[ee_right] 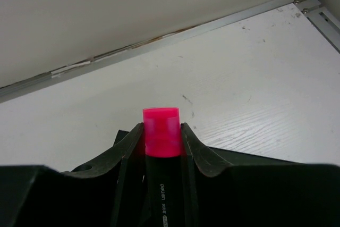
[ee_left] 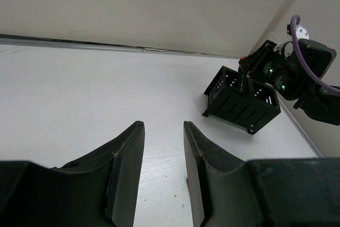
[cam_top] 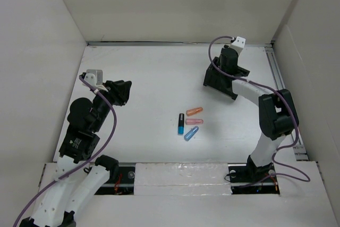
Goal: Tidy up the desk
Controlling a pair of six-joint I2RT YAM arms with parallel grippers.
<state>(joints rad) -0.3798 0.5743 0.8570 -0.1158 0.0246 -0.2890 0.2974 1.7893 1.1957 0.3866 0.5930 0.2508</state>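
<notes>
Surface: the large matte white rectangular desk [cam_top: 154, 73] lies under both arms, with white wall panels [cam_top: 37, 51] at its left, far and right edges.
Left jaws: a narrow gap between them, holding nothing, over the surface's left side.
Right jaws: clamped on a black highlighter with a pink cap [ee_right: 161, 126], far right, by a black slotted organiser box [ee_left: 241, 99].
Centre: orange marker [cam_top: 194, 111], pink marker [cam_top: 194, 122], blue marker [cam_top: 191, 133] and black-and-blue marker [cam_top: 181, 124] lie close together.

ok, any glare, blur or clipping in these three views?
Top external: even light, soft shadows, glare only on the glossy strip at the near edge. Left wrist: the left end effector is underexposed, detail lost; black organizer sharp. Right wrist: pink marker cap oversaturated, desk grain crisp.
</notes>
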